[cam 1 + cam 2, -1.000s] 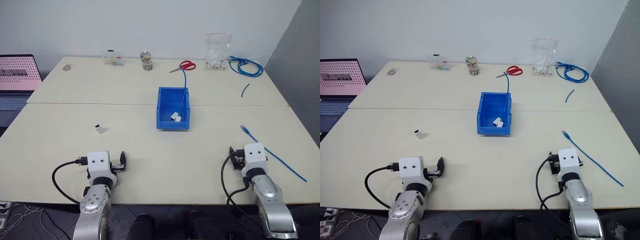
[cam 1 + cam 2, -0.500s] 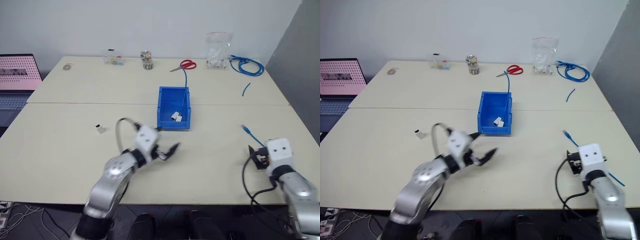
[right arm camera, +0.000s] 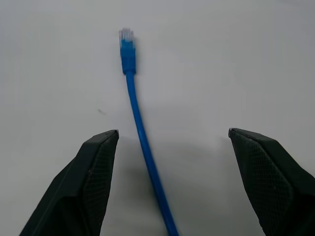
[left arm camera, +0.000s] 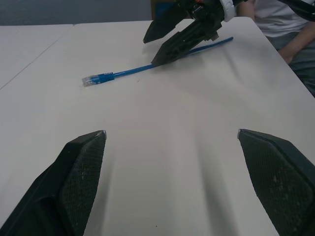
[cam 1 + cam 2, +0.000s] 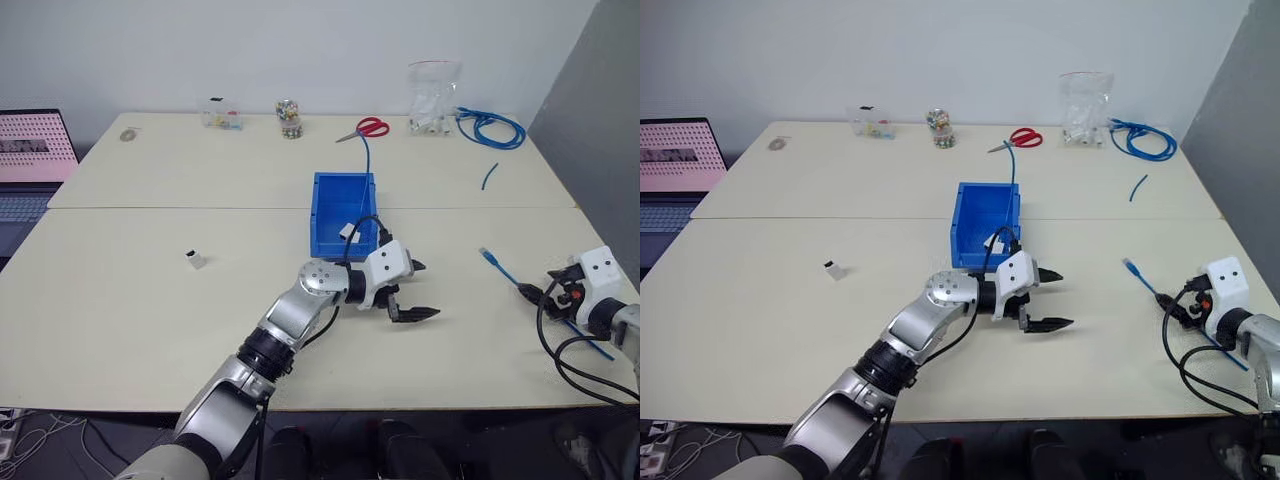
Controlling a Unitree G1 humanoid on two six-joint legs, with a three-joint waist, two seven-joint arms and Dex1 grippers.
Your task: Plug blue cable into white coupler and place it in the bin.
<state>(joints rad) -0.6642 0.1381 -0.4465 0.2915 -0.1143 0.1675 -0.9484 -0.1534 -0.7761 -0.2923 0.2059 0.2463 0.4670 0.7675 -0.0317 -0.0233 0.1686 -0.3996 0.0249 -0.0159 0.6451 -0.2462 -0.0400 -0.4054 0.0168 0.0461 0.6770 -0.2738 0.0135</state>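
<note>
Inspection of my own position, task at the pickup stage, nothing mated yet. My right end effector point(image 3: 172, 182) hangs over the counter point(image 5: 150, 290) at its right edge with the fingers spread wide and nothing between them; the blue cable point(image 3: 140, 132) runs up between the two fingers, its clear plug lying ahead of the fingertips. In the head views that cable lies nearly straight on the right side of the counter, plug end pointing toward the centre. My left end effector point(image 5: 408, 291) is reached across to just in front of the bin point(image 5: 343, 214), jaws likewise released and empty, pointing toward the cable's plug point(image 4: 92, 79). A white coupler point(image 5: 196, 260) sits alone on the left half of the counter, well apart from both arms; further small white pieces lie inside the bin, which I cannot identify with certainty.

Judgement: the step in hand is securing the cable. Next, the right fingers should lower and clench on the cable just behind the plug, leaving the plug free. The coupler remains to be fetched
</note>
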